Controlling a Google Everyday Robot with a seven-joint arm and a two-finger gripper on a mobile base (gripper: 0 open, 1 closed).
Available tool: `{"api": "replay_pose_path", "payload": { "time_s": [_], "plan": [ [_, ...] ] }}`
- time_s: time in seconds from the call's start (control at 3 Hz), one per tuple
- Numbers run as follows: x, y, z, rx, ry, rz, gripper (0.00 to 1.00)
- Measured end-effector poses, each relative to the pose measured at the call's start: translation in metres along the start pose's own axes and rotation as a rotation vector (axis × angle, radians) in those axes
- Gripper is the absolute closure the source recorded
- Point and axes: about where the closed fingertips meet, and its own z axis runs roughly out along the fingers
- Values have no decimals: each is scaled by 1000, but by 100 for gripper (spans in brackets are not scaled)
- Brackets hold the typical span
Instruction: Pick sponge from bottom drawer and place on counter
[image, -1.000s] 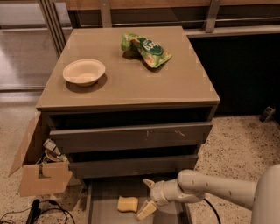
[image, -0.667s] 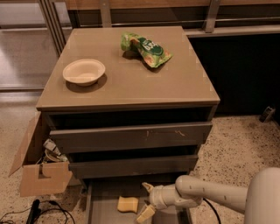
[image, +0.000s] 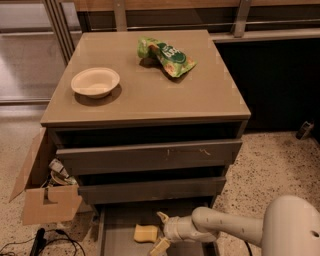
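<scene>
The pale yellow sponge (image: 145, 233) lies on the floor of the open bottom drawer (image: 117, 225), left of centre. My gripper (image: 161, 232) reaches in from the right, its two cream fingers spread open, one above and one below, right beside the sponge's right end. It holds nothing. The counter (image: 150, 95) is the tan top of the cabinet above.
A cream bowl (image: 95, 82) sits on the counter's left and a green snack bag (image: 166, 56) at its back. Two upper drawer fronts (image: 150, 157) overhang the bottom drawer. An open cardboard box (image: 42, 187) and cables stand on the floor at the left.
My gripper has moved left across the bottom drawer, closing the gap to the sponge. The sponge has not moved.
</scene>
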Motion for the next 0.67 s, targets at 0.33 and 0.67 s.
{"api": "replay_pose_path", "payload": {
  "time_s": [0.33, 0.67],
  "plan": [
    [4, -3, 6, 9, 0, 0, 0],
    [15, -13, 22, 41, -3, -6, 0]
  ]
}}
